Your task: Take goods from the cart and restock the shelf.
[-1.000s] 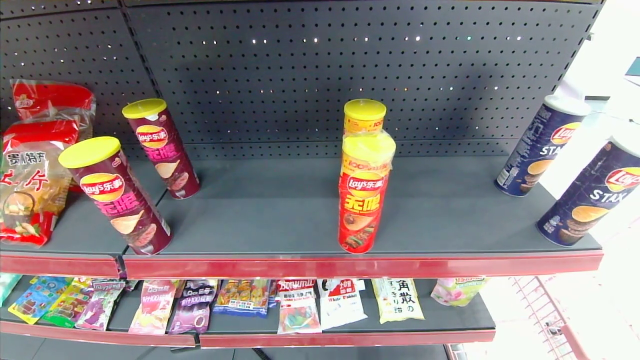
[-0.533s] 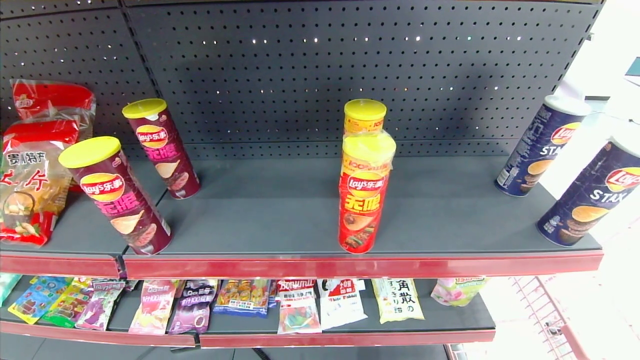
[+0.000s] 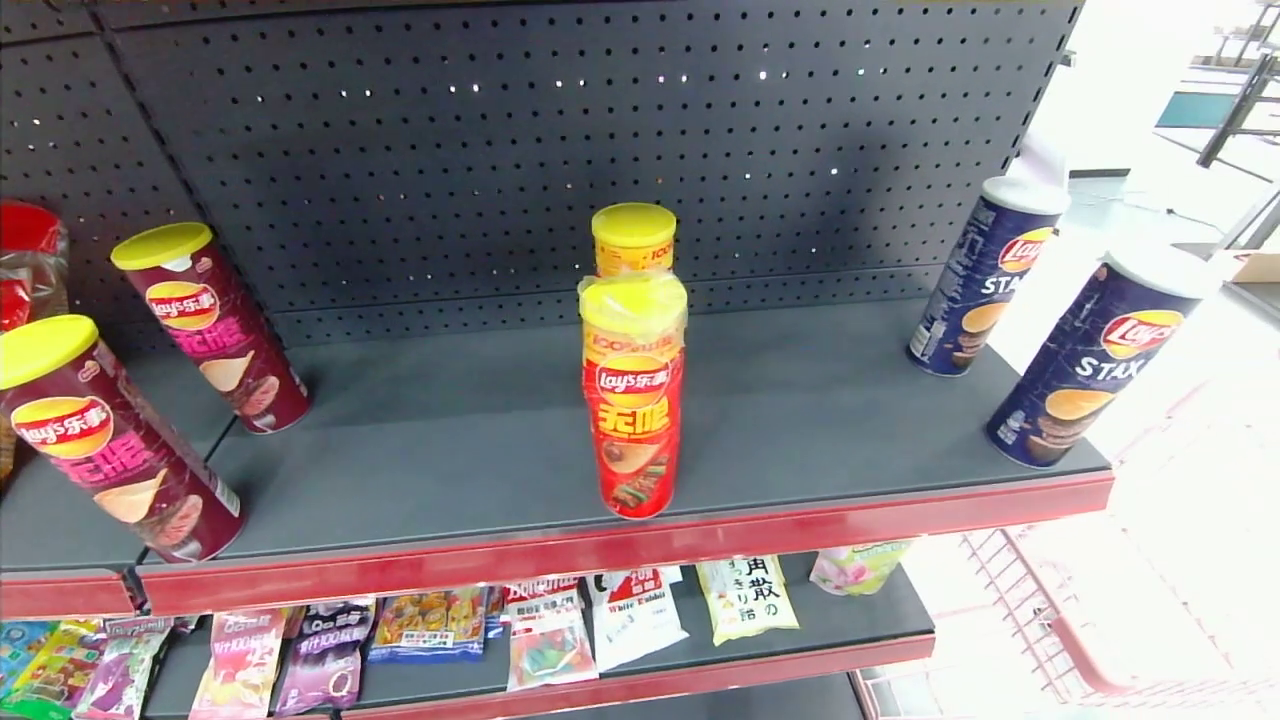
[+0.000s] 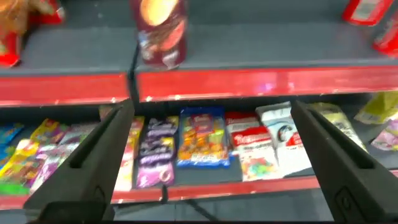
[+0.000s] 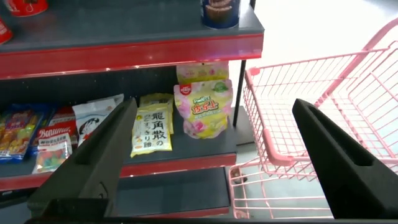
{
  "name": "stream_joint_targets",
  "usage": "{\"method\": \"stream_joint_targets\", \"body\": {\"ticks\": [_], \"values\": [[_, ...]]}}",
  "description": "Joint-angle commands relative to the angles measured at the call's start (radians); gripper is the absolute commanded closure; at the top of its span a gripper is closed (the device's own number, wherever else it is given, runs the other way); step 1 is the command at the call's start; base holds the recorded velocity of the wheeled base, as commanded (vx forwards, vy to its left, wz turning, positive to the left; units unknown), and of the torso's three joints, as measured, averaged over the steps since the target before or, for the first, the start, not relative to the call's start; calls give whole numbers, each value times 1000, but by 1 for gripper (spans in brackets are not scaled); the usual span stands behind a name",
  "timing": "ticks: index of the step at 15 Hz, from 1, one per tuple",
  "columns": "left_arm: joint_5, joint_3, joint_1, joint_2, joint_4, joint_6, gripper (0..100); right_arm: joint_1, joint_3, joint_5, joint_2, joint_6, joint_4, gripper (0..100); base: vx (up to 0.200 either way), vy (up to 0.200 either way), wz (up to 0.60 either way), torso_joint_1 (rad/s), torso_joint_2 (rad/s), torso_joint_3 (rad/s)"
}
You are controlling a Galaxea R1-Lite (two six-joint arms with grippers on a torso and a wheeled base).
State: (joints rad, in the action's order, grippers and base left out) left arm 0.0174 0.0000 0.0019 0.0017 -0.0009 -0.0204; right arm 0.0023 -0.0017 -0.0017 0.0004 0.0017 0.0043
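On the upper shelf (image 3: 480, 440) six chip cans stand on their bases in front of a dark wall with small holes (image 3: 500, 130). At the left side are two maroon cans with yellow lids: the front maroon can (image 3: 110, 440) is near the red front edge, and the back maroon can (image 3: 210, 325) is close to the wall. Near the middle, the red can (image 3: 635, 400) stands at the front edge, and another red can (image 3: 633, 240) is directly behind it, partly hidden. At the right end, the front blue can (image 3: 1095, 355) is near the corner of the board and the back blue can (image 3: 975, 275) is deeper.

Below, the lower shelf (image 3: 700, 678) carries a row of flat snack bags (image 3: 545, 640) lying side by side. The pink wire cart (image 5: 267, 137) stands low, just beside the right end of this shelf, near a pale green and pink bag (image 5: 205, 106).

The left gripper (image 4: 212, 109) hangs in front of the lower shelf with its fingers spread wide and nothing between them. The right gripper (image 5: 216, 104) is also spread wide and holds nothing; it is in front of the right end of the lower shelf, with the cart near it.
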Motion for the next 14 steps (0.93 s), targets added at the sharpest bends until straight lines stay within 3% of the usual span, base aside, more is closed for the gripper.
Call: {"method": "stream_joint_targets", "body": {"ticks": [1,8,11,14], "values": [[-1,0,0,-2,-1,-1,0,1,0,0,0,0,0,0,0,0,0,0,0,0],[-1,0,1,-2,-1,0,0,1,0,0,0,0,0,0,0,0,0,0,0,0],[-1,0,0,-2,-1,0,0,1,0,0,0,0,0,0,0,0,600,-1,1,-1],[-1,0,0,-2,-1,0,0,1,0,0,0,0,0,0,0,0,0,0,0,0]]}}
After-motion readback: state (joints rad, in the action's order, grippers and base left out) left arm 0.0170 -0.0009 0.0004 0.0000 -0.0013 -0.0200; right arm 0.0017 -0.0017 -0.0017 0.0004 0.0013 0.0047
